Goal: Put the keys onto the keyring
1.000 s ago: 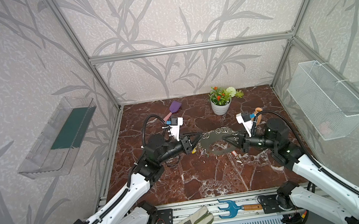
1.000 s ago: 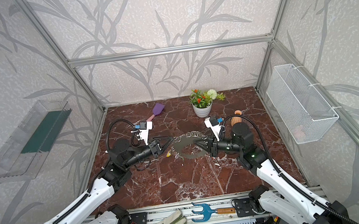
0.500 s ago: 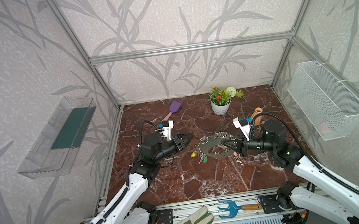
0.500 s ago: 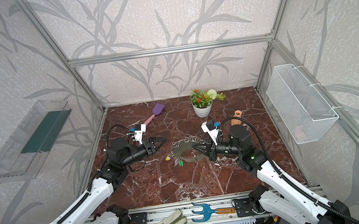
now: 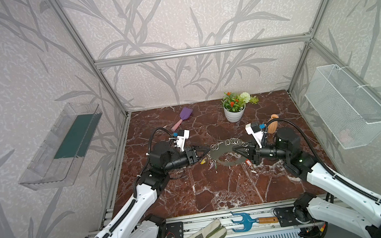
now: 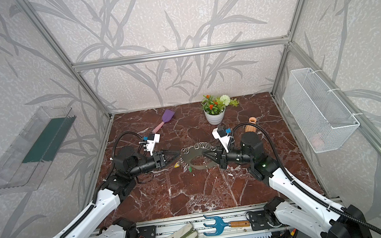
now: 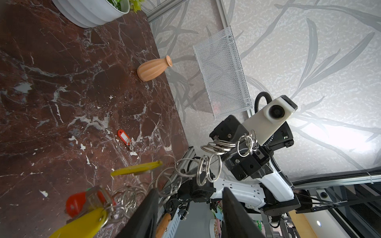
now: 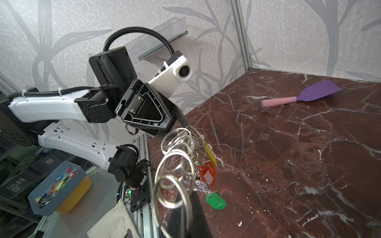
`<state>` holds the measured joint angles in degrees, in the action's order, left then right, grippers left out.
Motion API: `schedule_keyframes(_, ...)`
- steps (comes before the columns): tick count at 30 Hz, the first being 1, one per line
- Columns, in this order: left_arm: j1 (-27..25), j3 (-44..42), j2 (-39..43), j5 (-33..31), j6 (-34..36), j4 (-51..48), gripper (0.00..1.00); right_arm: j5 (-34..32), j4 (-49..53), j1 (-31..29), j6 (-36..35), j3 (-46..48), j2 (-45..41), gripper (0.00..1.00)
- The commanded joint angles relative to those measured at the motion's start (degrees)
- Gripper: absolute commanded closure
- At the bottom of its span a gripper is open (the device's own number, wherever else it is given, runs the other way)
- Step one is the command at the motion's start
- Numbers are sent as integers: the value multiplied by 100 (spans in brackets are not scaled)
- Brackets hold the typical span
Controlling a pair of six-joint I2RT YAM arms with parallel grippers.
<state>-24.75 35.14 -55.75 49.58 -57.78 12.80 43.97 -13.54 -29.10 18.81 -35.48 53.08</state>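
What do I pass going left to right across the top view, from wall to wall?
In order: clear wall shelf → purple spatula → keyring → orange vase → white wire basket.

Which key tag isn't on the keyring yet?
The red key tag lying alone on the marble; the yellow tag, green tag and second red tag hang on the keyring.
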Motion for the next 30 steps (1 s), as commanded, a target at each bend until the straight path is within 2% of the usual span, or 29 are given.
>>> schedule_keyframes(1,-21,65,60,229,-68,81,49,43,-394,-25,18,-54,-68,100)
schedule_keyframes(6,-29,38,31,234,-182,225,49,55,-454,-30,68,-21,-56,100)
schedule_keyframes(15,-294,-18,-160,249,-519,1065,47,227,-594,-40,134,11,84,100)
schedule_keyframes(19,-328,72,-191,175,-379,867,47,270,-762,-43,211,43,167,100)
schedule_keyframes(23,-328,64,-173,-35,-227,583,50,288,-738,-43,202,51,133,100)
schedule_keyframes(30,-328,45,-38,-312,-337,833,56,323,-712,-64,221,111,97,100)
